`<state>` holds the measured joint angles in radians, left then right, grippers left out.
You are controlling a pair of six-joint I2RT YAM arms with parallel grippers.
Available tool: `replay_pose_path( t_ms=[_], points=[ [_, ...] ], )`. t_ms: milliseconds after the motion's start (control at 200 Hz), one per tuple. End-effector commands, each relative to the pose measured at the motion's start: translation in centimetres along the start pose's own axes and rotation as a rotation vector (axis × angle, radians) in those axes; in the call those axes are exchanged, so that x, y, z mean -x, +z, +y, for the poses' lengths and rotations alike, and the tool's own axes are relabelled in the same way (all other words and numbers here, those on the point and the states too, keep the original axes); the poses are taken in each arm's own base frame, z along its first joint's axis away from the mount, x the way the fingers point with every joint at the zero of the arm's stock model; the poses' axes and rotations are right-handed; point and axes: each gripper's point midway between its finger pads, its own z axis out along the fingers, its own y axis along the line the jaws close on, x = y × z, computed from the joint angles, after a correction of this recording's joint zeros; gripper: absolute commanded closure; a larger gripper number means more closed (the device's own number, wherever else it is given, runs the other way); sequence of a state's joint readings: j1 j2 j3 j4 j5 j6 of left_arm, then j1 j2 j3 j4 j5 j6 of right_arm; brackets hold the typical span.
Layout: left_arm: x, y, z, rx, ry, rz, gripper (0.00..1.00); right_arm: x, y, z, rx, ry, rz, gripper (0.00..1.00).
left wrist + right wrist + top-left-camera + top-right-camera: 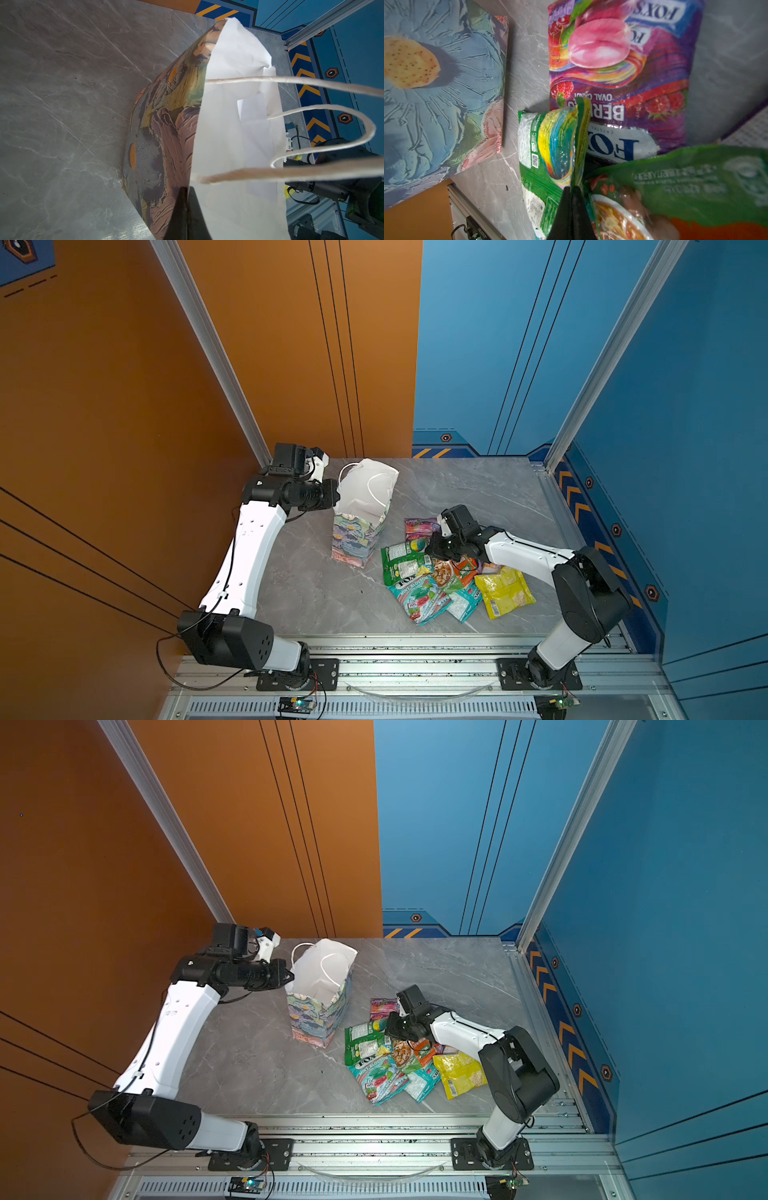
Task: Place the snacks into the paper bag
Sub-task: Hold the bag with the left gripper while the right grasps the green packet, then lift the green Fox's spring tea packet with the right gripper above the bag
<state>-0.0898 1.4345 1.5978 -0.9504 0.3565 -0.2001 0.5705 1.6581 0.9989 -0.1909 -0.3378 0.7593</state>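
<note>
The left tool (186,193) is clamped on the rim of the upright paper bag (359,531), pinching its stiff, white-lined wall printed with painted flowers. The right tool (572,193) is closed on the crimped edge of a glossy, crinkly green packet (550,145), just ahead of it the flat purple FOX'S packet (623,62); the other snacks (440,585) lie heaped beneath that tool on the grey marbled worktop (478,489)

Left end effector (187,190), right end effector (572,188), clamped
</note>
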Motion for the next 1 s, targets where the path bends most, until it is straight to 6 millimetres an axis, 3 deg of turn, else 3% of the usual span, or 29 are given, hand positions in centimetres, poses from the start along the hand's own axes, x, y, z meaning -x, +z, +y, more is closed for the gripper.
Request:
replay_pose_path(
  t_ms=[0, 476, 796, 996],
  points=[
    [0.0, 0.2, -0.1, -0.028, 0.015, 0.003, 1.0, 2.2, -1.9, 3.3, 0.068, -0.043, -0.061, 1.0],
    [0.5, 0.4, -0.7, -0.076, 0.018, 0.007, 1.0, 8.2, -11.6, 11.2, 0.15, -0.192, -0.269, 1.0],
    [0.3, 0.8, -0.8, -0.094, 0.028, 0.023, 1.0, 12.9, -18.9, 14.1, 0.127, -0.269, -0.462, 1.0],
    [0.3, 0.7, -1.3, -0.116, 0.042, 0.023, 1.0, 14.6, -22.9, 15.6, 0.117, -0.307, -0.57, 1.0]
  ],
)
